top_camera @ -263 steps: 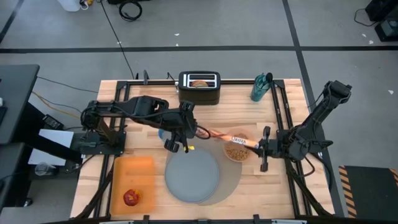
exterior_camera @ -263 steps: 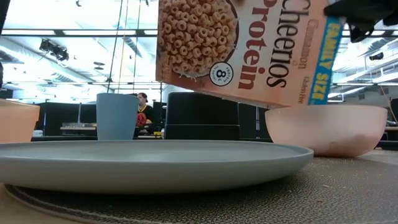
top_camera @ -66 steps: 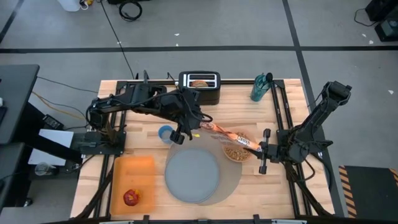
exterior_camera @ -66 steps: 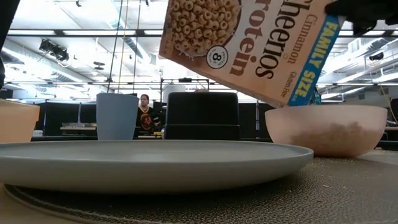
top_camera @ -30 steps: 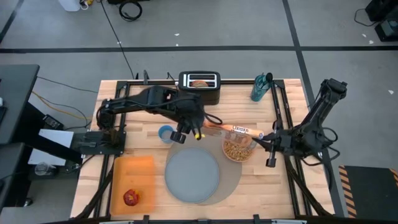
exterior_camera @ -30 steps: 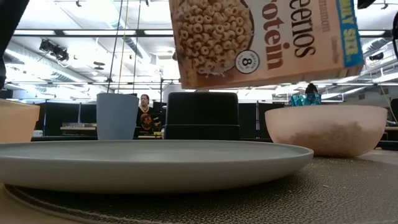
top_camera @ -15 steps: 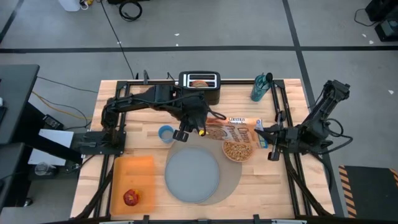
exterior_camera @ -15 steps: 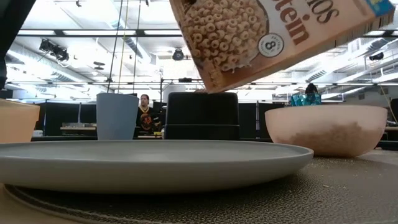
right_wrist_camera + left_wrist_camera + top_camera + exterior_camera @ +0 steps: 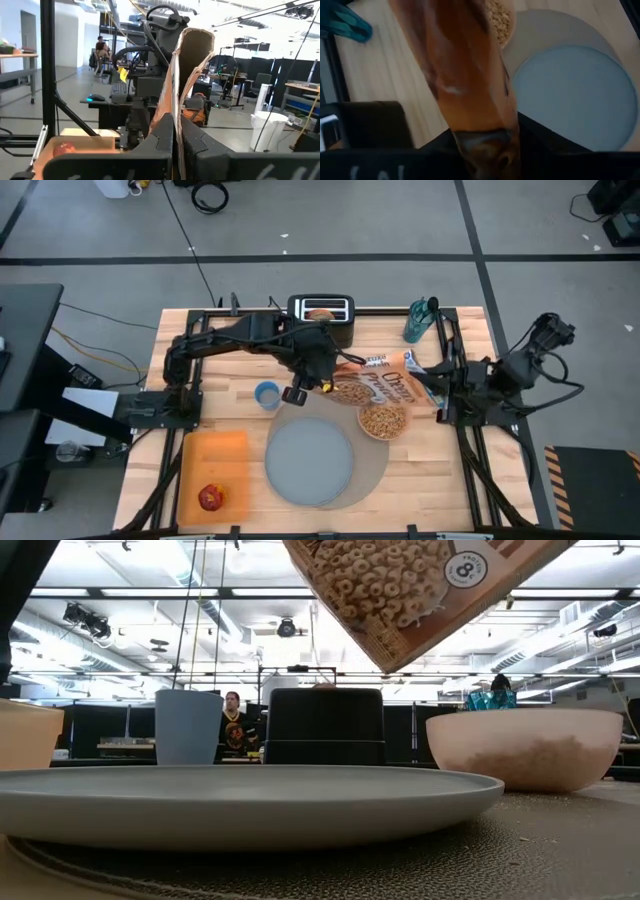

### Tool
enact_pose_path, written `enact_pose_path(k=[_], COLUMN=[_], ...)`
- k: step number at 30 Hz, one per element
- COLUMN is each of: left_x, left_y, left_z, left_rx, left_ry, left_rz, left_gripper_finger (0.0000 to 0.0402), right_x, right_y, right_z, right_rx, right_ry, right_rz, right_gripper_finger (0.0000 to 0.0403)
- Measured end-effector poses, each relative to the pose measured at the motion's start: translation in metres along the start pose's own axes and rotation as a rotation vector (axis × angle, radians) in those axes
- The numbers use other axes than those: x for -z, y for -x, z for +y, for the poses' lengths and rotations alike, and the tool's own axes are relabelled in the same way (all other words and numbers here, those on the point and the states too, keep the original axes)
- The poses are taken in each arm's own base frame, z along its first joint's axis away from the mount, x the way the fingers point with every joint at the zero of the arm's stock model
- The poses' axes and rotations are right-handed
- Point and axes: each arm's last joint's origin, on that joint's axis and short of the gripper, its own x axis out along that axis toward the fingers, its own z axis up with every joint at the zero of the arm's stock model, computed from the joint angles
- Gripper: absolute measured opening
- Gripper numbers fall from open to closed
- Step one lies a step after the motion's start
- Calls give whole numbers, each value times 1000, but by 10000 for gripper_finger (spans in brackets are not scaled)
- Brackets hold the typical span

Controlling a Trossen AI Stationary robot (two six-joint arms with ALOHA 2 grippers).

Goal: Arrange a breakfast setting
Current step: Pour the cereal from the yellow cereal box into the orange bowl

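A cereal box [image 9: 378, 387] hangs tilted over the wood between the black toaster [image 9: 320, 322] and the translucent pink bowl [image 9: 383, 421], which holds cereal. My left gripper [image 9: 322, 376] is shut on the box's left end and my right gripper [image 9: 433, 388] on its right end. The bowl sits on the grey mat [image 9: 372, 472] beside the blue-grey plate [image 9: 310, 460]. A bagel [image 9: 321, 312] sticks out of the toaster. The small blue cup [image 9: 266, 394] stands on the wood. The red apple [image 9: 209, 498] lies on the orange board. The spoon is out of view. My left gripper pinches the box's left end [image 9: 487, 131] between its two fingers, coming down from above, tipped a little. The box is lifted clear and runs away from the fingers. My right gripper pinches the box's thin right-end edge [image 9: 176, 107] between its two fingers, coming from the table's right. That end sits higher, and the low corner [image 9: 392, 665] hangs above the bowl.
The orange board [image 9: 212, 460] lies at the near left. A teal bottle [image 9: 420, 320] stands at the far right corner. Bare wood lies right of the bowl and behind the cup. A person shows far back in the room in the low view [image 9: 231, 720].
Both grippers have carried the box up and toward the far edge, away from the bowl. My right gripper has gone toward the far right and raised its end, so the box has tipped from level to slanting and turned its broad face upward.
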Motion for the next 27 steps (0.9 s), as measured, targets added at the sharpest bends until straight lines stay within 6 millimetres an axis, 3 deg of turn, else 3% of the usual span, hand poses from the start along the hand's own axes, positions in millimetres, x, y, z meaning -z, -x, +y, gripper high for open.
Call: enact_pose_path(k=[6,11,22,27], left_x=[-6,-12,-18,-24], left_y=[2,8,12,14], left_z=[7,16,27,29], left_rx=[-27,-20,-69,-83], left_ry=[-26,-62,-86,-95], left_rz=[-83,-215,-310,-385], left_gripper_finger=[162,195,158,164], right_x=[-21,-20,-18,-14], right_y=[-2,-6,-13,-19], right_z=[-12,-16,-23,-22], right_rx=[-28,-33,-37,-46], right_ry=[9,-11,-24,-22], right_rz=[-13,0,-5,19], right_gripper_finger=[10,10,10,10])
